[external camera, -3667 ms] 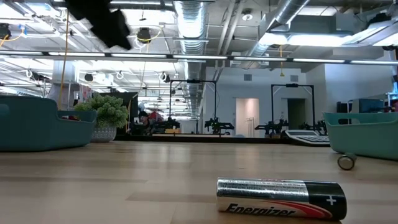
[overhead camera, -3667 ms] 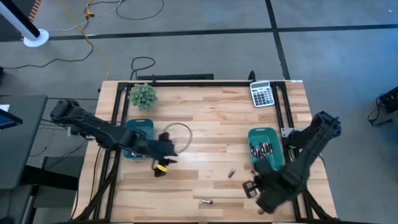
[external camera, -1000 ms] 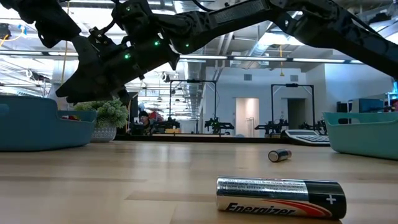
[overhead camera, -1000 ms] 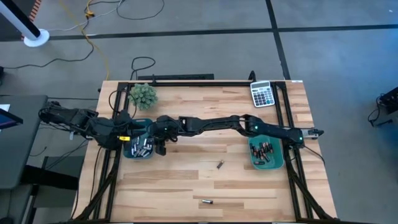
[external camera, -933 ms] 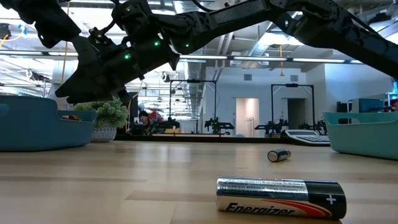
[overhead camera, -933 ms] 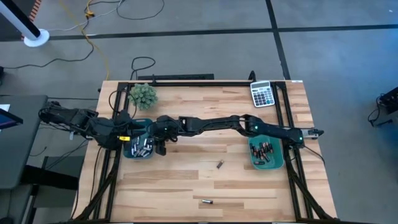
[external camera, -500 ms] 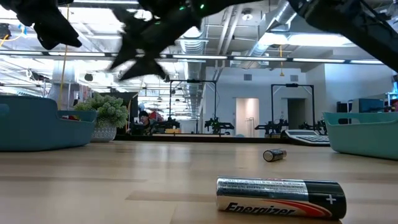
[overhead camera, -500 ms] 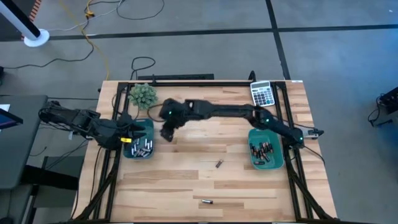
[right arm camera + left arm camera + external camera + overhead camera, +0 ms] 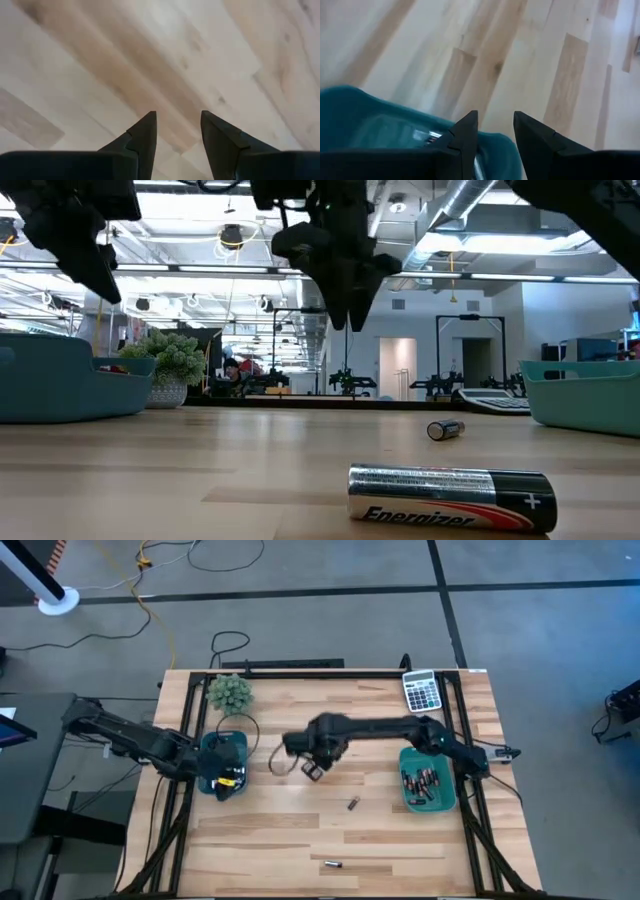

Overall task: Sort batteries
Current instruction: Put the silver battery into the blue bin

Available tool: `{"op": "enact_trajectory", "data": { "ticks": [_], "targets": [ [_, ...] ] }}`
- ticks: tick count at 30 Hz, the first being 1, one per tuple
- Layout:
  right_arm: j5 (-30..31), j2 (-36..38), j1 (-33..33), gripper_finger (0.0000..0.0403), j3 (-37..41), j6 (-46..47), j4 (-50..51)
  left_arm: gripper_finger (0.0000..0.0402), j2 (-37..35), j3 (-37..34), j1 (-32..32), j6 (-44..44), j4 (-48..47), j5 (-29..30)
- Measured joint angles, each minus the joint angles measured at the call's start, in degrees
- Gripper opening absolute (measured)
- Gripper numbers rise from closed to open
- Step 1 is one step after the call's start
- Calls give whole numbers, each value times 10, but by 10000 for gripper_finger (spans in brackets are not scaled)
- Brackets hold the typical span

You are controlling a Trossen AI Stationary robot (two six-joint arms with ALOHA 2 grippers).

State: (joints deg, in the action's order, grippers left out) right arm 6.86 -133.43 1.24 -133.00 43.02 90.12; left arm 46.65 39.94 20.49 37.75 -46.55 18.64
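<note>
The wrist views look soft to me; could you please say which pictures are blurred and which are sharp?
Left wrist view: tabletop smeared, teal bin hazy. Right wrist view: wood grain streaked. Low view: near battery crisp, arms overhead dark against ceiling lights. High view: evenly lit, sharp.

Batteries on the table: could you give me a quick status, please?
Right gripper open, empty, mid-table. Left gripper open over left bin. Two batteries loose. Path clear.

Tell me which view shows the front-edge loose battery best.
Low view: the battery lies close up, side-on, label readable. High view shows the same cell only as a tiny speck near the table's front edge. The left wrist view shows only a bit of it, the right none.
</note>
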Motion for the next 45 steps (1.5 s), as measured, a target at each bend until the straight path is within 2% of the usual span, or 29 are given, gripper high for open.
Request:
{"op": "enact_trajectory", "data": {
  "ticks": [10,29,35,39,45],
  "targets": [
    [9,1,104,166,42,83,0,123,32,0,15,-16,64,-19],
    [10,7,197,166,65,170,-2,123,32,0,15,-36,116,-16],
    [10,62,233,166,162,248,-32,123,32,0,22,-17,121,-16],
    [10,122,259,166,266,303,-103,123,45,0,28,-21,176,-13],
    [10,206,291,166,411,352,-216,123,121,17,41,-51,260,-10]
  ]
}}
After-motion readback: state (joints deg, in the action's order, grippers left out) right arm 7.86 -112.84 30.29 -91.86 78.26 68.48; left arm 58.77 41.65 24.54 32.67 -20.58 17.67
